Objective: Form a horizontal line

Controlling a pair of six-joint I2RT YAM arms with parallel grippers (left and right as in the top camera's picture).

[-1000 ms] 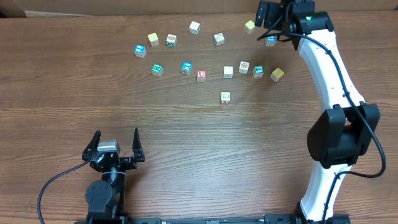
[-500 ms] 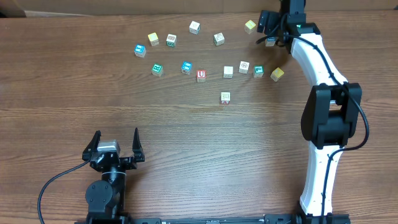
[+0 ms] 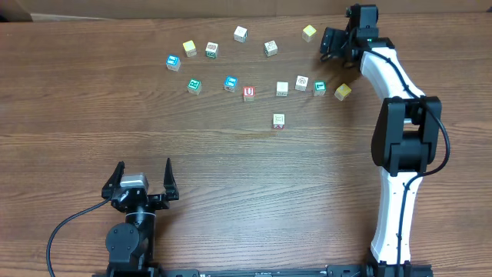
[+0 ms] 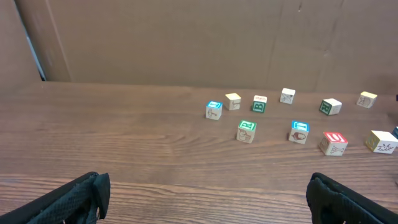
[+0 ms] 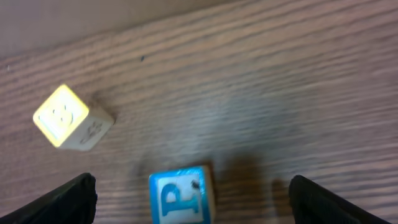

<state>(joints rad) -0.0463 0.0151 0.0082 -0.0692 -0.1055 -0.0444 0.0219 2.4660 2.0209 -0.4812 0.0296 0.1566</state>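
Three small cubes lie in a loose row, with gaps between them: a whitish cube (image 3: pixel 282 88), a whitish cube (image 3: pixel 301 82) and a green-topped cube (image 3: pixel 320 88). Another whitish cube (image 3: pixel 278 121) lies alone in front of them. My right gripper (image 3: pixel 336 45) is open at the far right, low over a blue "P" cube (image 5: pixel 182 198) that sits between its fingers (image 5: pixel 194 196), untouched. The arm hides that cube in the overhead view. My left gripper (image 3: pixel 143 181) is open and empty near the front edge, and it also shows in the left wrist view (image 4: pixel 208 199).
A red "U" cube (image 3: pixel 248 93) lies left of the row and a yellow cube (image 3: pixel 342 91) right of it. Another yellow cube (image 3: pixel 309 32) sits beside the right gripper, also in the right wrist view (image 5: pixel 65 118). Several more cubes are scattered at the back left, such as a blue cube (image 3: pixel 172 61).
My right arm has swung and its gripper has come down over the blue "P" cube, which now is hidden in the overhead view. The cubes and the left arm have not moved.
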